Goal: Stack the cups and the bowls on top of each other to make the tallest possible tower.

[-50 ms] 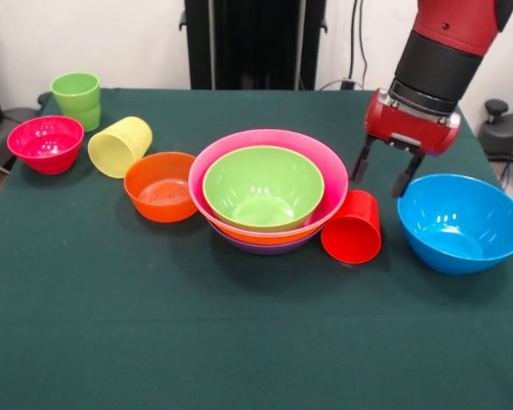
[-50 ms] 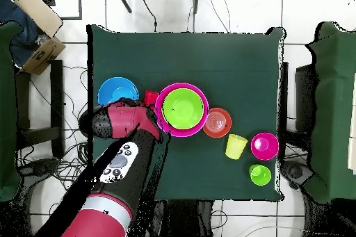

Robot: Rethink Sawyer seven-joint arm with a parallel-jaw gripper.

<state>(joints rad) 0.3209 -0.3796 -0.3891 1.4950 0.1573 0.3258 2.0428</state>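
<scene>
Dark green table (image 1: 239,342) strewn with bowls, white wall behind. Gripper (image 1: 385,178) spread wide, empty, hovering above a tipped red cup (image 1: 352,229).

Tower (image 1: 268,201): lime-green bowl nested in pink, orange, purple, upright. Touching its right, red cup (image 1: 352,227) on its side; blue bowl (image 1: 462,222) beyond. Left: small red-orange bowl (image 1: 161,186), tipped yellow cup (image 1: 120,146), magenta bowl (image 1: 45,143), upright green cup (image 1: 77,99).

Tower (image 1: 268,192) mid-bench (image 1: 239,342), tipped cup (image 1: 352,227) touching its right, big bowl (image 1: 462,222) further right, small bowl (image 1: 161,186) against its left.
</scene>
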